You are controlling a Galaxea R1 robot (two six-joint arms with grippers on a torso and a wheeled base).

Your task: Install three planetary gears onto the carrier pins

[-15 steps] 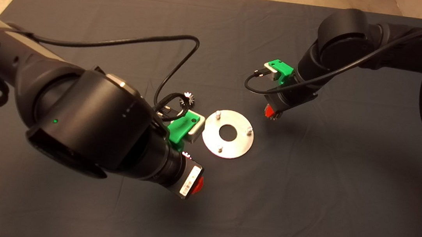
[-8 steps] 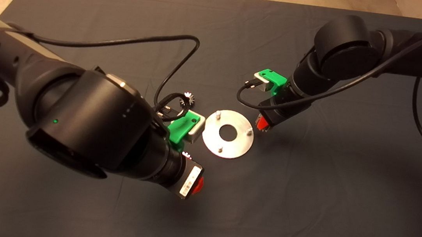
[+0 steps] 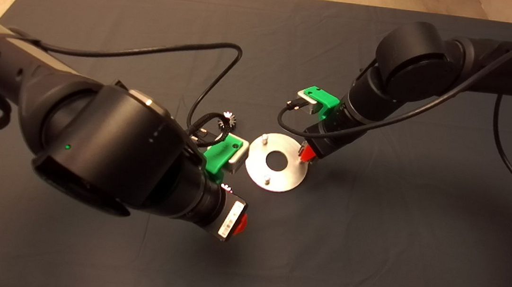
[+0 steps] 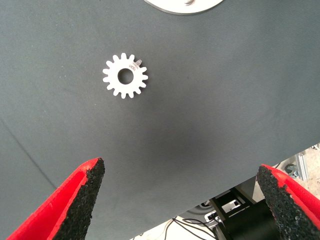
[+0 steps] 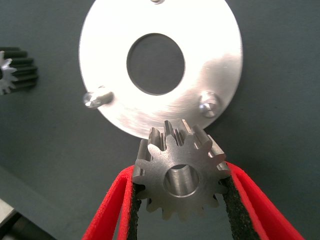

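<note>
Currently the right gripper sits over the right edge of the disc at frame centre, its fingers clamped on one gear. All three carrier pins stand bare. A second gear lies on the mat upper left of the disc; a third gear lies flat below the left gripper, fingers spread wide. Open mat surrounds the disc's lower and right sides.
</note>
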